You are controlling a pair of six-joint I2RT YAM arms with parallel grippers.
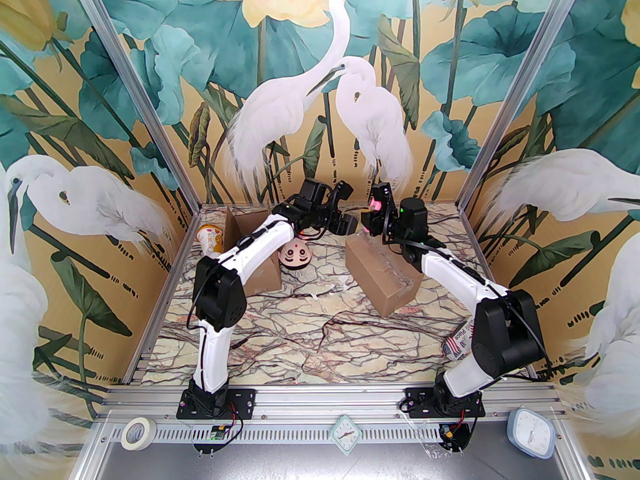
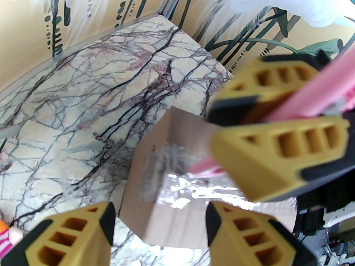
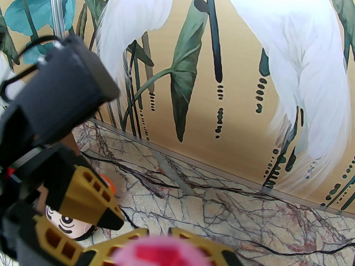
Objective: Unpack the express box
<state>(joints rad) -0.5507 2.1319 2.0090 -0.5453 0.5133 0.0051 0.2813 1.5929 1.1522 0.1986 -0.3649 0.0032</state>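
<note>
Here the box lies just under the right hand's cutter.

The express box is a long brown cardboard carton, flaps shut, with shiny clear tape along its top. It lies flat and slantwise to the right of the round face toy, apart from it.
</note>
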